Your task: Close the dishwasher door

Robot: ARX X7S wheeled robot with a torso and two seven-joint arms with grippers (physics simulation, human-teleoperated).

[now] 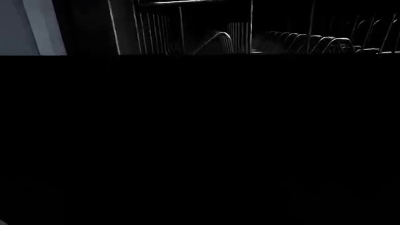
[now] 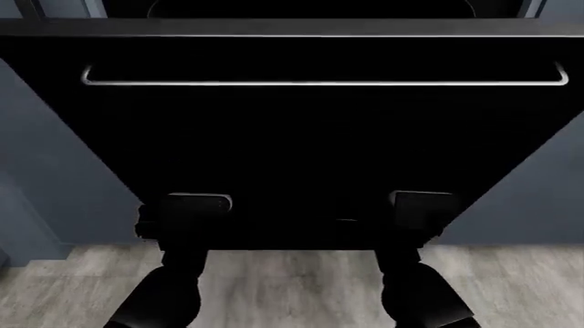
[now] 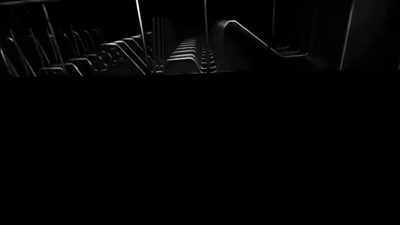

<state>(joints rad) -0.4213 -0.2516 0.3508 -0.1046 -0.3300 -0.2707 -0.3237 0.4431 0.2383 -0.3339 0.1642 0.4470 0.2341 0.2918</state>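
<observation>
The dishwasher door (image 2: 301,150) is a glossy black panel that fills most of the head view. It stands partly raised, tilted toward me. Its long silver bar handle (image 2: 319,83) runs along the top edge. My left gripper (image 2: 194,203) and right gripper (image 2: 422,201) are both against the lower part of the door's outer face, dark against the black panel. Their fingers cannot be made out. In the left wrist view the door (image 1: 200,140) fills most of the frame as plain black, as it does in the right wrist view (image 3: 200,150).
Wire dish racks show past the door's edge in the left wrist view (image 1: 312,44) and the right wrist view (image 3: 125,51). Grey-blue cabinet fronts flank the door on the left (image 2: 55,178) and right (image 2: 538,198). The pale wood floor (image 2: 292,287) lies below.
</observation>
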